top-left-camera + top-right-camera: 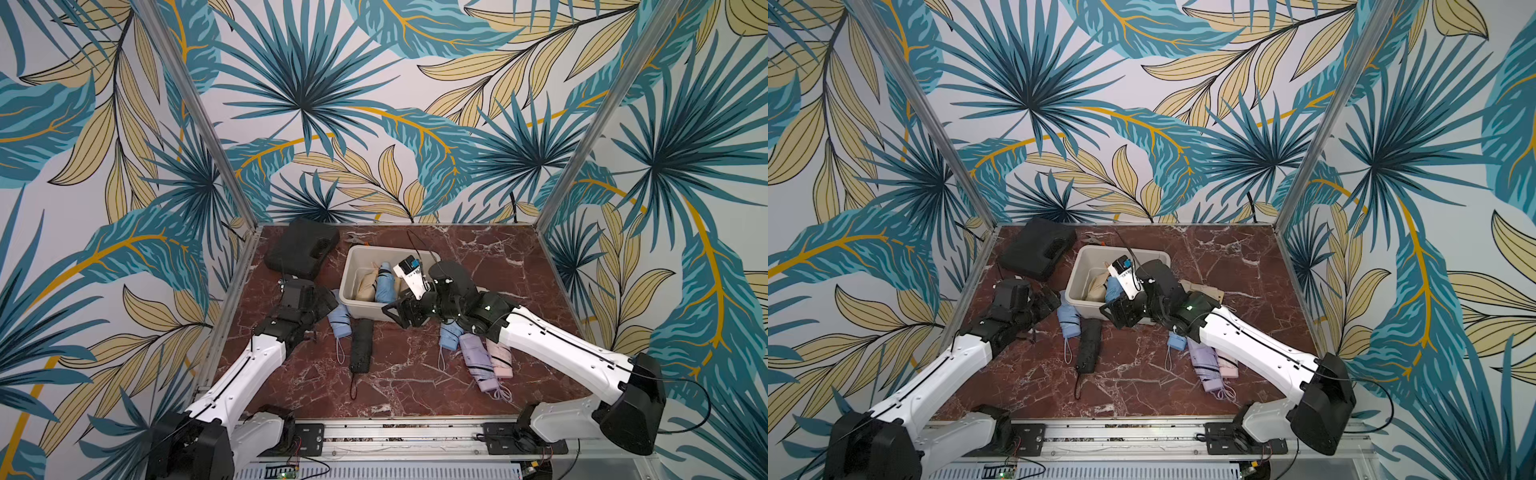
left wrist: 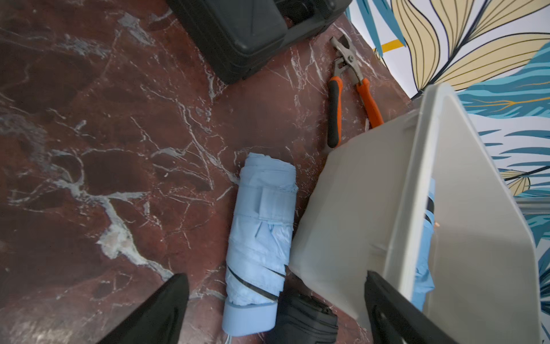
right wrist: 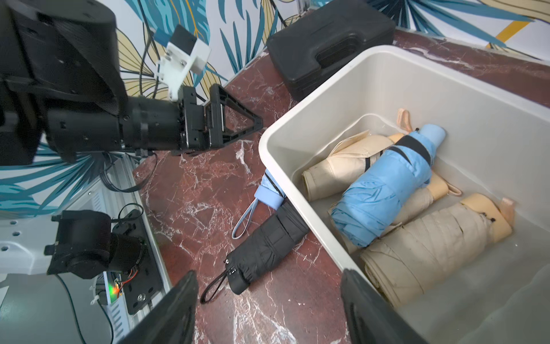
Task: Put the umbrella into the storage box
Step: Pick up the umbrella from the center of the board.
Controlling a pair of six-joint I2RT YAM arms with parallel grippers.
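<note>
1. Hovering over the table point(image 1: 415, 395), the left gripper point(image 2: 275, 275) holds its jaws wide and empty above a light-blue umbrella point(image 2: 262, 226). That umbrella lies on the marble just beside the outer wall of the box point(image 2: 357, 208).
2. Four folded umbrellas already sit in the box: a blue umbrella point(image 3: 384, 190) lies slantwise among three beige umbrellas point(image 3: 431, 241).
3. The right gripper point(image 3: 269, 272) is also spread wide and carries nothing. It hangs at the box's near rim, one finger over the tub and the other over the table.
4. Six umbrellas lie outside the box, a beige one behind the right arm. A black umbrella point(image 1: 360, 345) lies next to the light-blue one. A sky-blue umbrella point(image 1: 451, 336), a lilac umbrella point(image 1: 478, 361) and a pink umbrella point(image 1: 500, 357) are bunched by the right arm, partly under it.
5. The step in hand looks like the start of another pick, with the left gripper lined up on the light-blue umbrella and nothing gripped yet.
6. The next move likely calls for lowering the jaws astride that umbrella's body. The finger nearest the tub has to slip between fabric and wall, and the gap there looks tight. The black umbrella's end also crowds the handle.
7. A black case point(image 1: 301, 249) and orange-handled pliers point(image 2: 348, 89) sit at the back of the table, well clear of the work.
</note>
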